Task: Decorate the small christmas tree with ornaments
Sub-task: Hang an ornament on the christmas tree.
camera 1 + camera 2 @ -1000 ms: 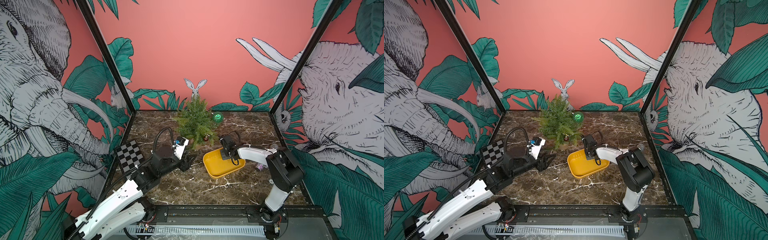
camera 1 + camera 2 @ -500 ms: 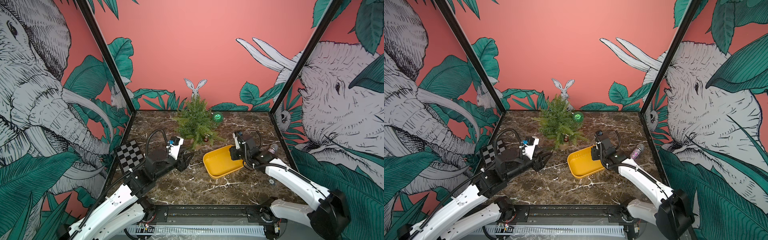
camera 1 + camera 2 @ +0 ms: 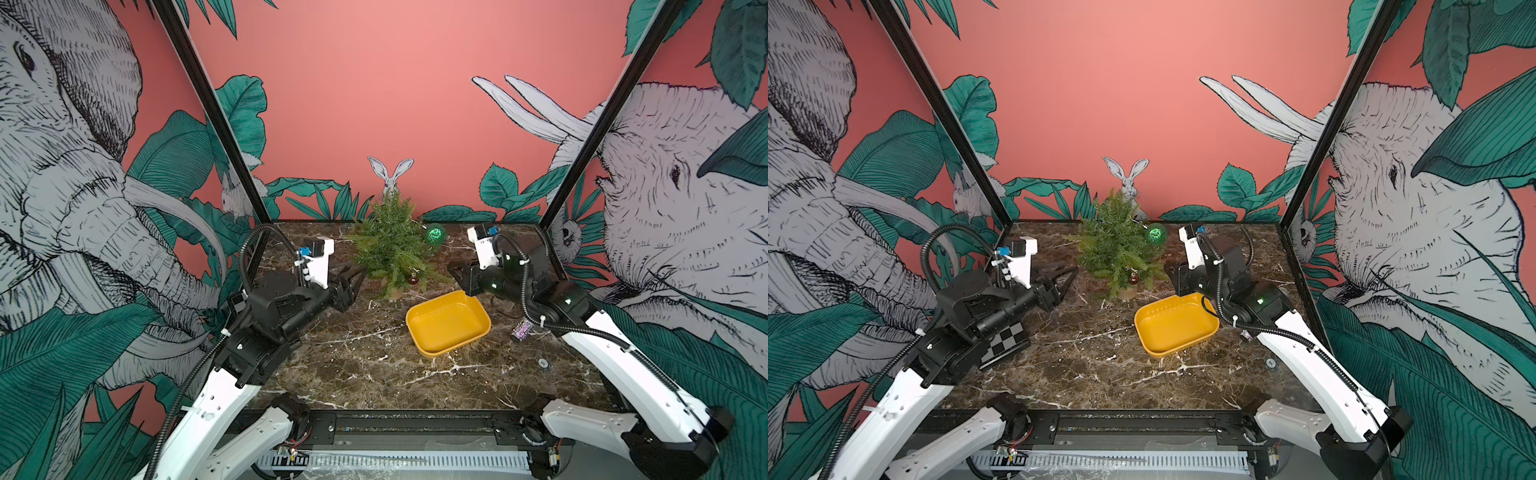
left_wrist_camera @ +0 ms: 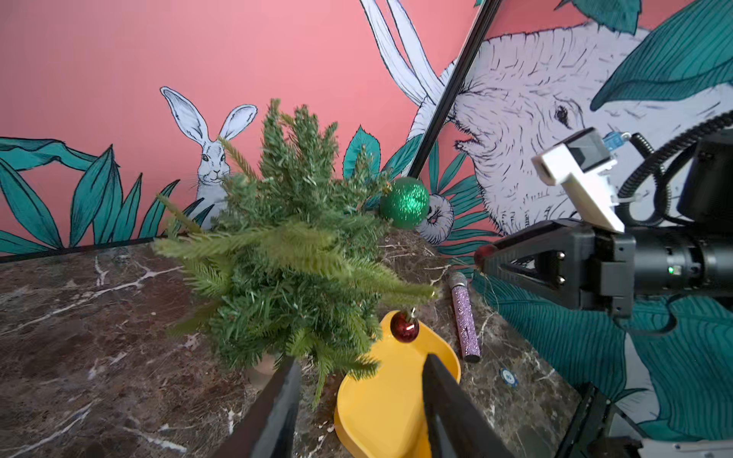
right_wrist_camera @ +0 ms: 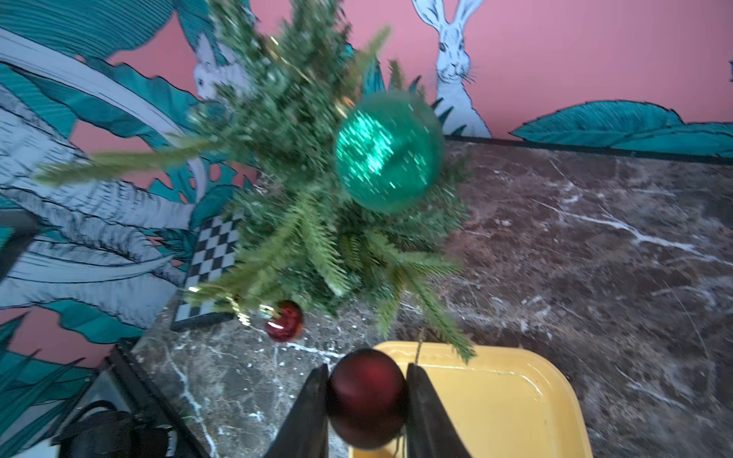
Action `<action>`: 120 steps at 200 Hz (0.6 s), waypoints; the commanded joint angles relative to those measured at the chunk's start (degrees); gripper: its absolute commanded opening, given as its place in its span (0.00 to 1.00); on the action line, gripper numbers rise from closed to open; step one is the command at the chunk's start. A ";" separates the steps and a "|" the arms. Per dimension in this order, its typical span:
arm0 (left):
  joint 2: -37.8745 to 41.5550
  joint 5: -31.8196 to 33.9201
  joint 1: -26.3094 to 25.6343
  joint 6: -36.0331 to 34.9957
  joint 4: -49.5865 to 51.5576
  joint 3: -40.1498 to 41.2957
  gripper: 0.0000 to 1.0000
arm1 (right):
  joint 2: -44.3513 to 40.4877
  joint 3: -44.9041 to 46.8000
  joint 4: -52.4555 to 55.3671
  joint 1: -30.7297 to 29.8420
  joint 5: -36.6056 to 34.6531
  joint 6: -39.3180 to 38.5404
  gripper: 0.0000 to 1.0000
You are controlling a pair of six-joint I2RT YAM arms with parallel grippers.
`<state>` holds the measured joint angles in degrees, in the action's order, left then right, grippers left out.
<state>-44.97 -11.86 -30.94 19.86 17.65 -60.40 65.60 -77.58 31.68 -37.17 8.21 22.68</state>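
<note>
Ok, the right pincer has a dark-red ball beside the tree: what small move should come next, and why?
Probably ease the right pincer toward a bare branch of the small christmas tree to hook its dark-red ball on. The pincer is shut on that ball beside the tree; the green ball and a second red ball already hang, and the yellow tray is empty.

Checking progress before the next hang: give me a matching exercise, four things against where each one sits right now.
Things
1. glittery green ball
2. glossy red ball
3. dark-red ball
4. yellow tray

Places
A. clamped in the right gripper
B. hanging from an upper branch of the tree
C. empty, on the table beside the tree
D. hanging from a low branch

Pairs: 1-B, 2-D, 3-A, 4-C
</note>
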 commanded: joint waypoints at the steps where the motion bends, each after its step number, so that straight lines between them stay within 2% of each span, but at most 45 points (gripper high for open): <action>1: -2.00 -9.42 4.00 3.12 -0.63 -2.21 0.43 | 3.17 -5.58 -0.23 -1.08 6.25 1.73 0.27; 16: -2.27 -12.98 6.66 5.32 -3.77 -1.60 0.35 | 5.81 -9.84 0.21 -2.38 6.63 1.99 0.27; 33: -1.98 -13.87 6.99 5.83 -5.04 -1.06 0.30 | 9.25 -14.86 1.91 -4.01 6.06 2.65 0.27; 79: 0.42 -14.98 7.03 5.65 -4.91 0.88 0.30 | 15.76 -22.55 -1.46 -7.87 10.18 2.81 0.27; 120: 1.77 -9.57 7.09 4.09 -0.26 0.88 0.31 | 20.53 -26.63 -6.44 -9.92 12.69 2.68 0.27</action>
<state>-44.27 -24.32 -24.16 24.47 15.11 -59.92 84.29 -101.16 30.44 -46.11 18.37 25.28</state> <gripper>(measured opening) 0.301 0.284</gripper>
